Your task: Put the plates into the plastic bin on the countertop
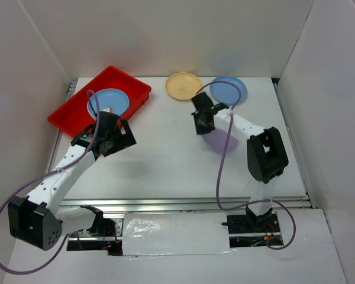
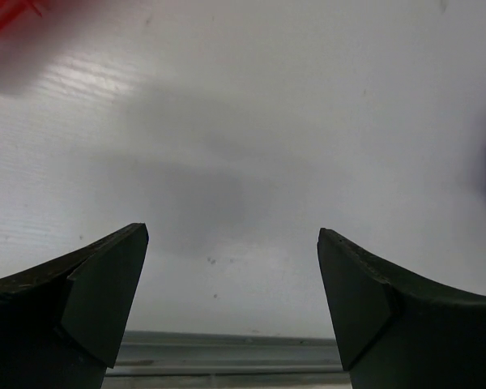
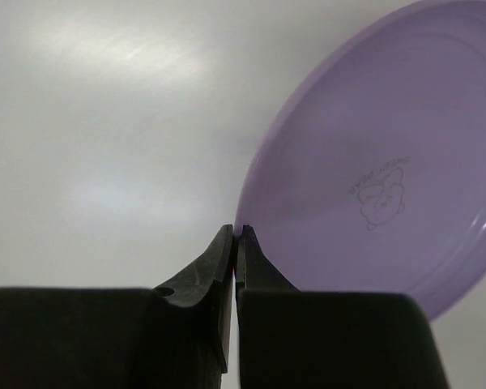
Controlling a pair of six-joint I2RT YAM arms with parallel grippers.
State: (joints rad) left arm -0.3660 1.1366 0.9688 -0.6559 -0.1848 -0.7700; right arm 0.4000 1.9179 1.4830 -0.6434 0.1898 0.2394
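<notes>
Arm (image 1: pixel 244 126) hides part of purple plate (image 1: pixel 216 145)

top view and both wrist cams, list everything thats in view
red rectangular plastic bin: one, bright red, far left corner of the countertop
round blue plastic plates: two, light blue, one inside the bin, one loose at the far edge
round yellow plastic plate: one, pale yellow, far edge, beside the loose blue one
round purple plastic plate: one, lilac, under the right arm
white countertop: one, white, walls around it
left gripper: one, black, open, over bare countertop near the bin
right gripper: one, black, shut on the purple plate's rim
</notes>
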